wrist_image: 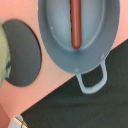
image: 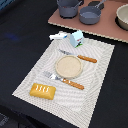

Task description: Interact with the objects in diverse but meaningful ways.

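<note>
Looking down through the wrist camera, we find the grey two-handled pot (wrist_image: 75, 37) directly beneath the tool, with the brown sausage (wrist_image: 75, 24) lying inside it. Its long axis runs straight along the middle of the pot's floor, one rounded end pointing toward the loop handle (wrist_image: 93, 80). We see no fingers in either view, so we cannot tell whether the gripper is wide or narrow, or holding anything.

Around the pot we note a pink board (wrist_image: 47, 95) under it, a dark round disc (wrist_image: 22, 52) just beside the pot's wall, and the black table (wrist_image: 95, 107) past the board's edge, which the handle overhangs.

From the exterior view we record a second grey pan (image: 90, 15) near the pot (image: 69, 7). Well apart from them on the placemat (image: 95, 65) lie:
- white-blue-green carton (image: 77, 38) beside the white fish-shaped piece (image: 58, 36);
- round plate (image: 68, 66) between a knife (image: 80, 57) and a fork (image: 64, 80);
- golden scored bread loaf (image: 43, 90).

Only our gripper stands over the pot's mouth.
</note>
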